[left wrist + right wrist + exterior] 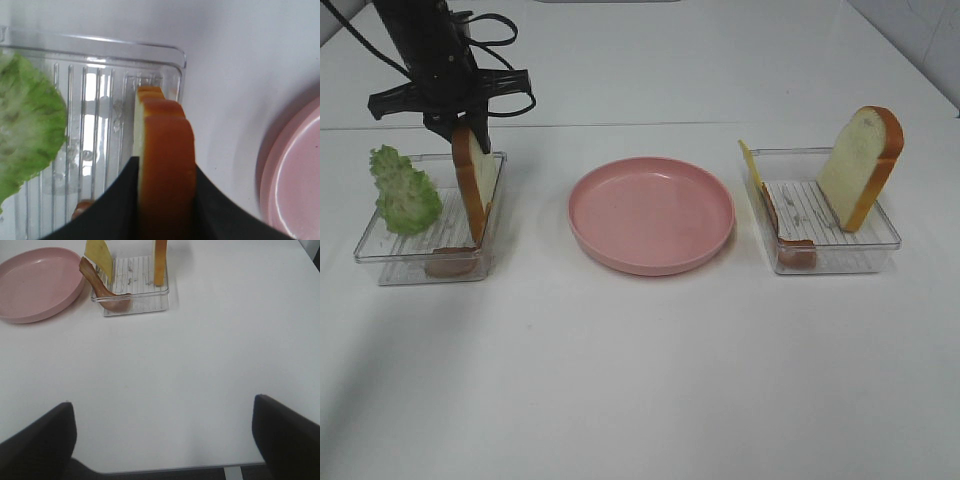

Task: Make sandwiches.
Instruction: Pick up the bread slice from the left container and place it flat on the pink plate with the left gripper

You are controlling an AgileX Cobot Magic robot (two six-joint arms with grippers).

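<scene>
White table (640, 380) fills the high view, bare and evenly lit, with a pale wall line at 12 o'clock. At its centre sits the pink plate (651, 214), round, shallow and holding nothing.

At 9 o'clock from the plate stands the left tray (400, 268), clear plastic with a ribbed floor. At 3 o'clock from the plate stands the right tray (840, 258) of the same kind. Both trays are apart from the plate's rim.

From 11 o'clock the black left arm (430, 50) comes down over the left tray, cables looping beside it.

The left bread slice (475, 190) stands upright on edge along the 3 o'clock side of the left tray, white face with an orange-brown crust. The left end effector (165, 167) is clenched on the top of this slice, one dark finger pressed against each face.

The right bread slice (860, 170) leans upright in the right tray toward its 2 o'clock corner, nothing gripping it.

Ruffled green lettuce (405, 190) rests against the 9 o'clock wall of the left tray, rising above the rim and well apart from the held slice.

The right end effector (162, 402) shows only in its own wrist view: released, fingers spread wide over bare table with nothing between them, well apart from the right tray.

A thin yellow cheese square (748, 165) stands on edge at the 9 o'clock wall of the right tray. The right bacon strip (795, 250) curls below it at the 7 o'clock corner. The left bacon strip (450, 263) lies at the 6 o'clock end of the left tray, near the foot of the held slice.
</scene>
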